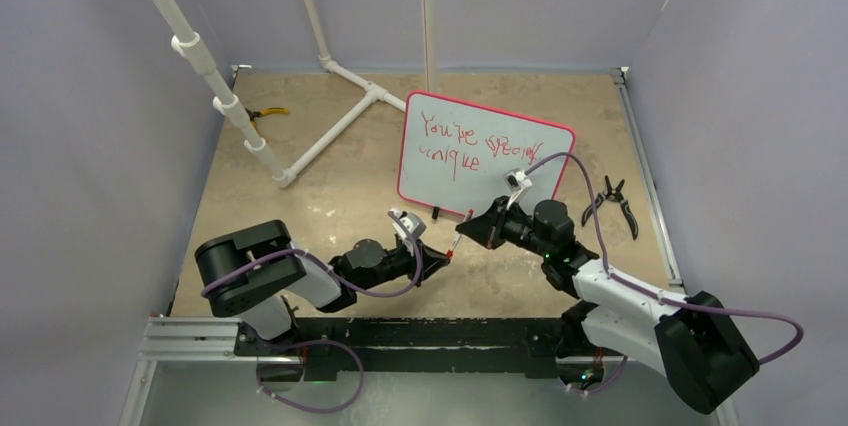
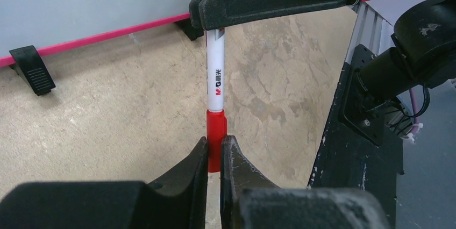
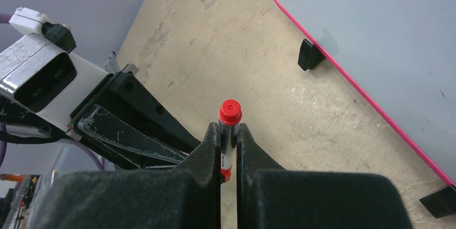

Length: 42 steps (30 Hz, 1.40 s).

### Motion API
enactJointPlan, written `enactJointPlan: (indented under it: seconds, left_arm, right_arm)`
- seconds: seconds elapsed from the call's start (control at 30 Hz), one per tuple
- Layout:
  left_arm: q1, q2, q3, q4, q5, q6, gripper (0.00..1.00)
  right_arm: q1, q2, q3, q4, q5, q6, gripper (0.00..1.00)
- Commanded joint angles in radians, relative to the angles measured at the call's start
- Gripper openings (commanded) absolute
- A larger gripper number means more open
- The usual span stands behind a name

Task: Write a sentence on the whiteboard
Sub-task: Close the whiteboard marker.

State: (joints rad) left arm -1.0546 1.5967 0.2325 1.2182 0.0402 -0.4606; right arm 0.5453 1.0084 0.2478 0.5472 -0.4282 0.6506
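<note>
Whiteboard [image 1: 500, 186] sits mid-desk [image 1: 330, 196], its red sentence [image 1: 440, 128] looking complete, while left fingers [image 2: 189, 172] clench the cap [image 2: 215, 137] and right fingers [image 3: 211, 151] clench the marker [image 2: 216, 81]; we judge recapping underway, needing a straight push together; no container shows.

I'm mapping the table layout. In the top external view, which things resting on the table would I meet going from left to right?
Yellow-handled pliers → whiteboard → black pliers.
</note>
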Motion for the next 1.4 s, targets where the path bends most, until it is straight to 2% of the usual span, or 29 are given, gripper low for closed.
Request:
enactJointPlan:
  seconds: [0.0,0.1,0.33,0.53,0.67,1.0,1.2,1.27,1.37]
  left_arm:
    - [0.016,0.004,-0.005,0.069,-0.014,0.020,0.12]
    - [0.016,-0.009,0.000,0.027,-0.003,0.034,0.24]
    - [0.015,-0.045,0.009,-0.063,0.020,0.049,0.39]
    - [0.015,-0.047,0.022,-0.063,0.079,0.016,0.54]
    - [0.015,-0.020,0.067,-0.093,0.105,0.010,0.58]
    - [0.015,0.059,0.115,-0.084,0.137,-0.009,0.59]
    - [0.016,0.067,0.107,-0.078,0.149,-0.020,0.54]
    - [0.016,0.072,0.105,-0.067,0.155,-0.025,0.48]
    - [0.015,0.079,0.106,-0.056,0.165,-0.029,0.30]
  right_arm:
    - [0.007,-0.016,-0.027,-0.013,0.057,-0.018,0.00]
    - [0.008,-0.043,-0.034,-0.018,0.091,-0.006,0.00]
    - [0.008,-0.085,-0.036,-0.029,0.121,0.004,0.00]
    - [0.008,-0.072,-0.034,-0.001,0.078,0.004,0.00]
    - [0.008,-0.065,-0.033,0.027,0.031,0.004,0.00]
    - [0.008,-0.096,-0.020,0.033,-0.039,-0.009,0.00]
    - [0.008,-0.119,-0.015,0.015,-0.047,-0.018,0.00]
    - [0.008,-0.122,-0.012,0.013,-0.049,-0.020,0.00]
    - [0.008,-0.118,-0.010,0.011,-0.052,-0.024,0.00]
